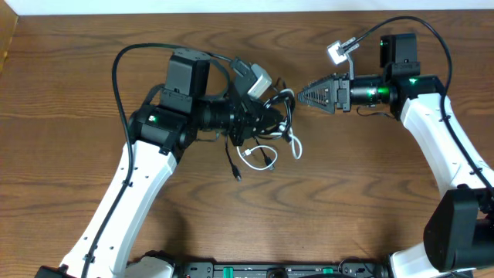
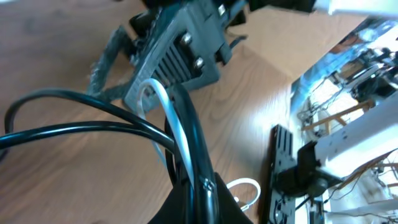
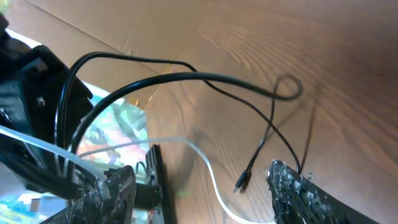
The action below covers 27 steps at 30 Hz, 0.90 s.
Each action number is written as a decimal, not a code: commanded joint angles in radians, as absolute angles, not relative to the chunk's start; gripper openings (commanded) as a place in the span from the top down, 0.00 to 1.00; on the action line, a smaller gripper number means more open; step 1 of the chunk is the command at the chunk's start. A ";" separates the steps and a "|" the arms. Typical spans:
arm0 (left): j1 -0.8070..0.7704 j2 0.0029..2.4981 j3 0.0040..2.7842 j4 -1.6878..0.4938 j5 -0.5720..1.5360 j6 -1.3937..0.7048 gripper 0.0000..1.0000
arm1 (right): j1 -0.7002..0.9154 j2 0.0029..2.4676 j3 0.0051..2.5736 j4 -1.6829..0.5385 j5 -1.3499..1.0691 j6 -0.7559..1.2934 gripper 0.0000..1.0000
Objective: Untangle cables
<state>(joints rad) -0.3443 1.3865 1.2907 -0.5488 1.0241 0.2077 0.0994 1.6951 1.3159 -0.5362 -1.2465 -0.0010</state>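
Observation:
A tangle of cables [image 1: 270, 123] hangs from my left gripper above the table's middle: thin black cords and one white cord [image 1: 258, 157] looping toward me, with a black plug end [image 1: 237, 177] trailing on the wood. My left gripper [image 1: 272, 117] is shut on the bundle. In the left wrist view its jaws [image 2: 199, 194] clamp black cords and the white cord [image 2: 168, 112]. My right gripper [image 1: 299, 96] is open, its tips pointing left, just right of the tangle. In the right wrist view its fingers [image 3: 199, 177] stand apart around the white cord [image 3: 208, 168] and a black plug end [image 3: 242, 180] without touching them.
The wooden table [image 1: 370, 193] stretches around both arms. Thick black robot wires [image 1: 116, 69] [image 1: 444, 42] arc over the left arm and the right arm. A black rail [image 1: 262, 270] runs along the front edge. Cardboard [image 1: 8, 38] borders the far left.

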 commanded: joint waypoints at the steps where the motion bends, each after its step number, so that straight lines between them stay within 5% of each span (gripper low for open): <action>1: -0.344 1.385 1.313 -0.508 1.155 0.155 0.93 | 0.098 1.699 1.322 -0.452 -1.317 0.078 0.34; 15: -0.342 1.385 1.313 -0.465 1.299 0.102 0.93 | 0.094 1.700 1.321 0.076 -1.318 0.598 0.18; 19: -0.342 1.385 1.313 -0.438 1.362 0.102 0.93 | 0.112 1.704 1.321 0.025 -1.274 0.598 0.12; 23: -0.342 1.385 1.313 -0.439 1.348 0.086 0.93 | 0.112 1.704 1.321 -0.157 -1.106 0.575 0.17; 27: -0.342 1.385 1.313 -0.455 1.067 -0.097 0.92 | 0.115 1.703 1.321 -0.375 -0.941 0.479 0.24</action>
<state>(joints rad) -0.3443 1.3865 1.2911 -0.4450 1.2610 0.0471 0.1089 1.6951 1.3174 -0.3103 -1.0821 0.5446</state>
